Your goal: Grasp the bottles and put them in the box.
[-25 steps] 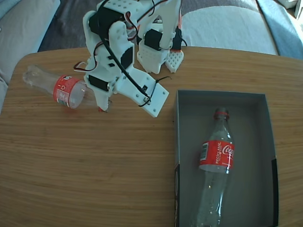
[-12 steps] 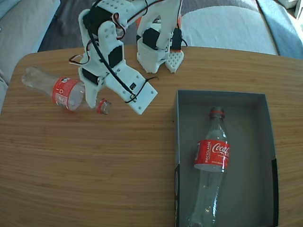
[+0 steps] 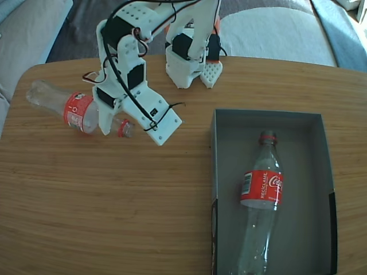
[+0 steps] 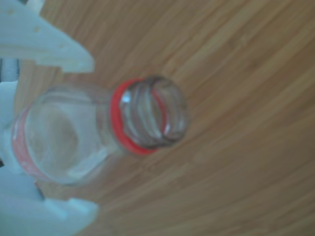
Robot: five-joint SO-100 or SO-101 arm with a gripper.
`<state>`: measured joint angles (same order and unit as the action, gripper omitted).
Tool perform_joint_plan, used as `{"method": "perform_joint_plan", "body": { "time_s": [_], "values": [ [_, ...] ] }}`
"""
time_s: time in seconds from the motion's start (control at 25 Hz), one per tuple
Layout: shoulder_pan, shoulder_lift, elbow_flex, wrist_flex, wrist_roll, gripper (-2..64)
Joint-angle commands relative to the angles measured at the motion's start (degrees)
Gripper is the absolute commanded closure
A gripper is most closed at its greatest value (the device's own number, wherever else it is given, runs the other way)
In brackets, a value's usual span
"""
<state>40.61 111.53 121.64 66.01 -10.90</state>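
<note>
One clear bottle with a red label lies on its side at the table's left in the fixed view, its uncapped neck pointing right. My gripper straddles its shoulder just behind the red neck ring. In the wrist view the bottle lies between my white fingers, with a small gap on each side, and the gripper is open. A second bottle lies lengthwise in the dark grey box at the right.
The arm's white base stands at the table's back edge, with loose black wires along the arm. Grey sofa cushions lie beyond the table. Bare wood fills the table's front left.
The arm has swung left and drawn back along the left bottle, uncovering its neck. That bottle shifted slightly. The bottle in the box rocked and settled back.
</note>
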Motion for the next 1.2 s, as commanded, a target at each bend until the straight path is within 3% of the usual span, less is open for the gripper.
{"method": "perform_joint_plan", "body": {
  "time_s": [0.0,0.4,1.16],
  "values": [
    [0.00,2.02,0.09,-0.53,-1.32,29.9],
    [2.64,1.14,2.29,-0.18,-7.47,29.9],
    [6.24,1.05,6.06,-5.45,-10.72,29.9]
  ]
}}
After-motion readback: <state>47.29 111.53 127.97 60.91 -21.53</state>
